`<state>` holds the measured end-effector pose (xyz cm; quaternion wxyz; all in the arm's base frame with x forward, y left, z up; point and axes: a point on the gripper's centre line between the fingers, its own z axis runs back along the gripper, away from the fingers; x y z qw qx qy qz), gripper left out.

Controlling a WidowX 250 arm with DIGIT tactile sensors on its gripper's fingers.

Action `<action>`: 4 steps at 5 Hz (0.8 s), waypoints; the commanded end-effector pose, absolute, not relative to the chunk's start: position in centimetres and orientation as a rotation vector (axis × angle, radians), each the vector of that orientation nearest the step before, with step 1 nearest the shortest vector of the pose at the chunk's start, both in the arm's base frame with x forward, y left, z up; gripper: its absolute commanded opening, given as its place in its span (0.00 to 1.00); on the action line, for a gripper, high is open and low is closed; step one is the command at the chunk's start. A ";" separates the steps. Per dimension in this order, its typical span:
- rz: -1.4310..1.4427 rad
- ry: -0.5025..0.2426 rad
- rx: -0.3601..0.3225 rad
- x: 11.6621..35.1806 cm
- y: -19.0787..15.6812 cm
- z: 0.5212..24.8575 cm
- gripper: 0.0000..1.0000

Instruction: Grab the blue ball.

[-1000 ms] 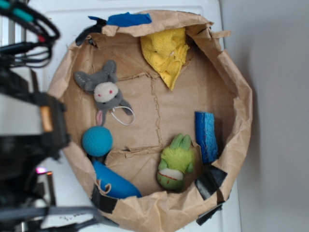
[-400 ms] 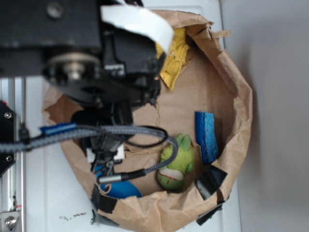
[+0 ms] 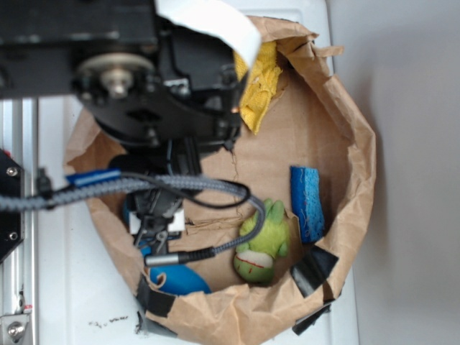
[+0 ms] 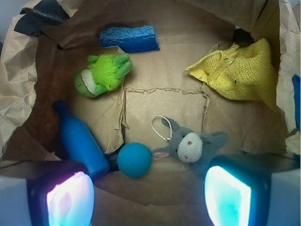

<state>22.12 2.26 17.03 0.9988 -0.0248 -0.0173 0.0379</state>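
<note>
In the wrist view the blue ball lies on the brown paper floor in the lower middle of the frame, between and a little above the two glowing fingertips; the gripper hangs over it with jaws spread wide and nothing between them. Just left of the ball, and seemingly touching it, lies a smooth darker-blue elongated object, slanting up toward the left. Just right of the ball is a grey plush animal with a pale face, pink spots and a white loop of cord at its head; its ear nearly meets the ball. Higher up, a green plush rests at upper left of centre, a blue rectangular block lies near the top edge, and a yellow cloth is crumpled at the upper right. All sit inside a crinkled paper bag with rolled-down walls and dark tape patches. In the exterior view the black arm fills the upper left and hides most of the ball; only a sliver of teal shows at the gripper, low left of centre, with a braided cable curling past the green plush. No writing or brand can be read anywhere.
</note>
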 end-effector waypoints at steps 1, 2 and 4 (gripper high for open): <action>0.093 -0.064 -0.046 22.3 2.6 17.7 1.00; 0.093 -0.064 -0.046 22.3 2.6 17.7 1.00; 0.164 -0.083 -0.006 22.8 2.9 12.8 1.00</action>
